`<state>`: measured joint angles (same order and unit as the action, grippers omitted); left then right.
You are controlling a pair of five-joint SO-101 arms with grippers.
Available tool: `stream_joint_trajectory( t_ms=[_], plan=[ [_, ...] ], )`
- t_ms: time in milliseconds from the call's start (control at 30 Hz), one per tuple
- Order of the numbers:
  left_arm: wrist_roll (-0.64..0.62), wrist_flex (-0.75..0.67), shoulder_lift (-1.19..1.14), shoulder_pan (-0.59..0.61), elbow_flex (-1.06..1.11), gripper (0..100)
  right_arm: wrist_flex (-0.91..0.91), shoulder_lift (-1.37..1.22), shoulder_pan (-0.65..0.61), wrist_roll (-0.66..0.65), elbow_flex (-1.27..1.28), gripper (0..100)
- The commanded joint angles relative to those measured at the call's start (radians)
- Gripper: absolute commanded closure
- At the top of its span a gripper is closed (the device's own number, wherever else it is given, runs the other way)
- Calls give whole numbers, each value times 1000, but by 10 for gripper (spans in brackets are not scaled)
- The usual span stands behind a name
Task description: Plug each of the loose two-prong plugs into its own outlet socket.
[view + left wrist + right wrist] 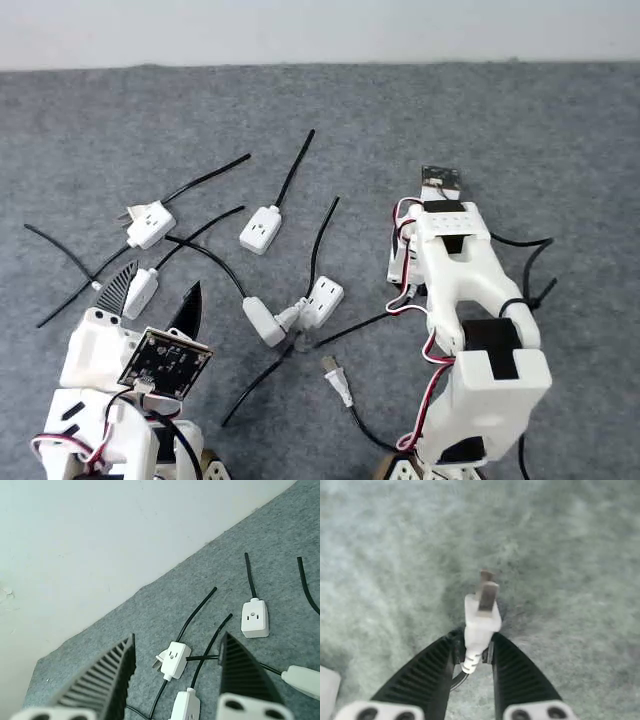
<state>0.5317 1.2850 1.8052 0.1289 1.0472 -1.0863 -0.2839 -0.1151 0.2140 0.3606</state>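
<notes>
Pinching a white flat-pronged plug [481, 617], ribbed right jaws overhang felt [570, 555].

A grey felt mat [560, 120] covers the table as far as the high view reaches. Its nap is coarse and flecked with lighter and darker fibres. Along its far edge the mat meets a plain pale wall [300, 30], and the join runs as a straight line across the scene. In the left wrist view the same wall stands above the mat's edge, with a few faint marks [5, 592] on its surface. Close up in the right wrist view, the mat shows mottled light and dark patches.
</notes>
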Motion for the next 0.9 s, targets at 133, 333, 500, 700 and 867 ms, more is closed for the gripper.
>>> stream_joint_trajectory(
  t_ms=[133,333,500,700,867],
  plan=[
    [-12,-2,15,0,-19,742,-10,-12,-82,-120,-20,990],
    [-14,-3,15,-5,-19,742,-41,58,-87,-184,-23,990],
    [-14,-3,15,-5,-19,742,-82,232,-87,-184,-21,990],
    [-14,-3,15,-5,-18,742,-163,460,-153,-213,-17,990],
    [-14,-3,15,-6,-18,742,-243,642,-222,-269,-21,990]
  ],
)
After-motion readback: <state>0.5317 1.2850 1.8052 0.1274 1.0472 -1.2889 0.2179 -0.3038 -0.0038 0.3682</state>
